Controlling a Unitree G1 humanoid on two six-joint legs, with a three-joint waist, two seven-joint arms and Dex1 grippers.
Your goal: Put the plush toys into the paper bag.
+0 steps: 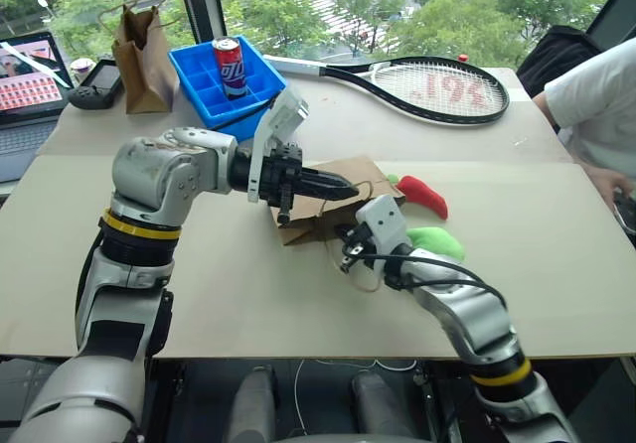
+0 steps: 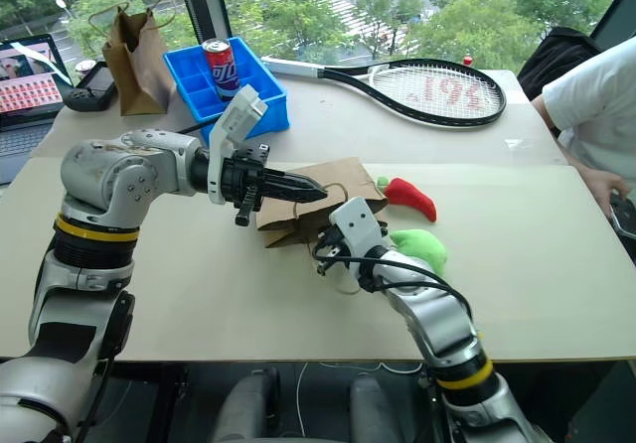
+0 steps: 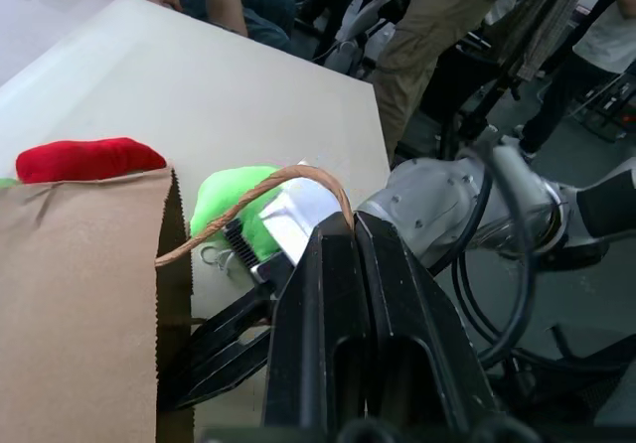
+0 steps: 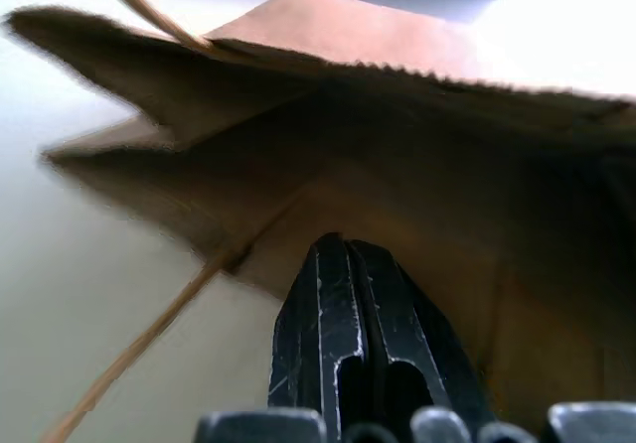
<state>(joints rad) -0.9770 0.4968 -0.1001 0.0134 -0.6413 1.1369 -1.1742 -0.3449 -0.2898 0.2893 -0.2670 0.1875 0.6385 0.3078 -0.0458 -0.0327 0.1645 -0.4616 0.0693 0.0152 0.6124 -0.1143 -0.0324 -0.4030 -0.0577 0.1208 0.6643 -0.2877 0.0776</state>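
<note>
The wide brown paper bag (image 1: 373, 177) lies on its side mid-table, its mouth toward me and held apart. My left gripper (image 1: 350, 191) is shut on the bag's tan loop handle (image 3: 288, 180) and holds the upper edge up. My right gripper (image 1: 345, 247) is shut and empty, with its tip at the bag's open mouth (image 4: 397, 145). The red chili plush (image 1: 422, 196) lies just right of the bag. The green plush (image 1: 437, 241) lies nearer me, beside my right wrist. Both toys are outside the bag.
A narrower brown bag (image 1: 144, 51) stands at the back left beside a blue bin (image 1: 204, 80) holding a soda can (image 1: 231, 66). A tennis racket (image 1: 427, 87) lies at the back. A laptop (image 1: 30, 85) sits far left. A person (image 1: 596, 105) is at the right edge.
</note>
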